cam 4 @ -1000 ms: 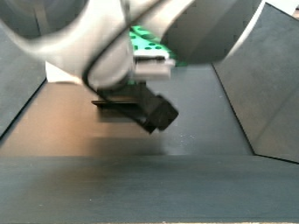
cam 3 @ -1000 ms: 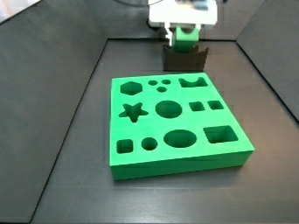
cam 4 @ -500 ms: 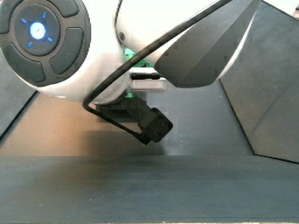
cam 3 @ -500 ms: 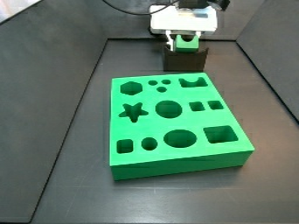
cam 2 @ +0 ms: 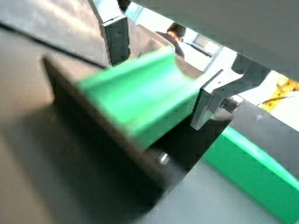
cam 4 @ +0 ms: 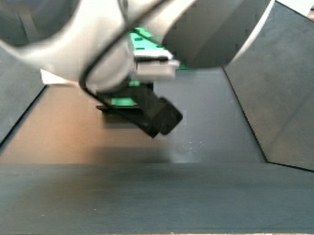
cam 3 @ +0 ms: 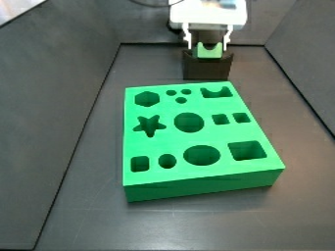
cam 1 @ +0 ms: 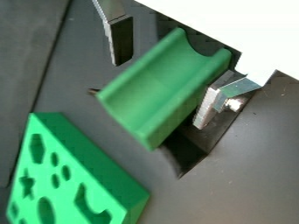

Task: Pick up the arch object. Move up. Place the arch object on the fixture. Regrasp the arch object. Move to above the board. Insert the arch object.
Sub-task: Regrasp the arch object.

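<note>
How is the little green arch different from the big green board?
The arch is small, with one curved groove; the board is the biggest thing, with many shaped holes. The arch sits on the dark fixture at the far end of the floor, between the fingers of the tool; the board lies flat in the middle, untouched. Both are green, the arch looking a bit paler.

— What sits between my fingers (cam 1: 121,38)?
— The arch object (cam 1: 162,86), light green, its curved cut-out facing away from the fixture (cam 2: 111,131), on whose dark top it rests; my gripper (cam 3: 206,43) straddles it at the far end of the floor.
— And the board (cam 3: 201,140)?
— Bright green, flat, shaped holes upward, just in front of the fixture.
</note>
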Available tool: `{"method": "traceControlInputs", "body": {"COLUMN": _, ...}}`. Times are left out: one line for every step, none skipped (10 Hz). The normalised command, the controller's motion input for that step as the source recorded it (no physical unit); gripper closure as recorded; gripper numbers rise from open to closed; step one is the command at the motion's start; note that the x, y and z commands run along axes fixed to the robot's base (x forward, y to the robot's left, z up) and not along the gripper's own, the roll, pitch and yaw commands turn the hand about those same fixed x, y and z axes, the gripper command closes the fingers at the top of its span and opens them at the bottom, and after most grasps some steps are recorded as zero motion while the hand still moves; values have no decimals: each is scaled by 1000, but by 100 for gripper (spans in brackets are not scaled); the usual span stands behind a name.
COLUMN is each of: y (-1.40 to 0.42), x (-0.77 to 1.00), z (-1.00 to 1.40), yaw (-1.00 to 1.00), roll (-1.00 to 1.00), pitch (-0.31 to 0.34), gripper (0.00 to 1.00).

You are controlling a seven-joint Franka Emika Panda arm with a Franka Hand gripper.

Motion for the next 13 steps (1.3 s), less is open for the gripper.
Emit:
{"method": "traceControlInputs", "body": {"y": -4, "x": -34, "z": 1000, "yaw": 12, "roll": 49, "pitch": 86, "gripper": 0}}
{"method": "traceControlInputs", "body": {"y": -3, "x": -34, "z": 916, "yaw": 3, "roll": 49, "pitch": 92, "gripper": 0}}
{"method": "traceControlInputs", "body": {"y": 2, "x": -30, "z": 679, "yaw": -16, "roll": 47, "pitch": 98, "gripper": 0}}
{"method": "traceControlInputs", "body": {"y": 4, "x": -25, "z": 495, "yaw": -32, "roll": 48, "pitch": 97, "gripper": 0}}
{"method": "traceControlInputs", "body": {"y": 5, "x": -22, "z": 255, "yaw": -45, "roll": 46, "pitch": 91, "gripper": 0}}
{"method": "traceControlInputs", "body": {"y": -980, "x": -75, "z": 1000, "yaw": 12, "roll": 1000, "pitch": 48, "gripper": 0}}
{"method": "traceControlInputs", "body": {"y": -1000, "x": -71, "z": 933, "yaw": 12, "roll": 1000, "pitch": 45, "gripper": 0}}
{"method": "traceControlInputs", "body": {"y": -1000, "x": -100, "z": 915, "yaw": 11, "roll": 1000, "pitch": 34, "gripper": 0}}
{"method": "traceControlInputs", "body": {"y": -943, "x": -136, "z": 794, "yaw": 10, "roll": 1000, "pitch": 23, "gripper": 0}}
{"method": "traceControlInputs", "body": {"y": -846, "x": -124, "z": 662, "yaw": 10, "roll": 1000, "pitch": 19, "gripper": 0}}
{"method": "traceControlInputs", "body": {"y": -635, "x": -82, "z": 382, "yaw": 10, "roll": 1000, "pitch": 15, "gripper": 0}}
{"method": "traceControlInputs", "body": {"y": -398, "x": -50, "z": 97, "yaw": 10, "roll": 1000, "pitch": 12, "gripper": 0}}
{"method": "traceControlInputs", "body": {"y": -213, "x": -30, "z": 27, "yaw": 11, "roll": 1000, "pitch": 10, "gripper": 0}}
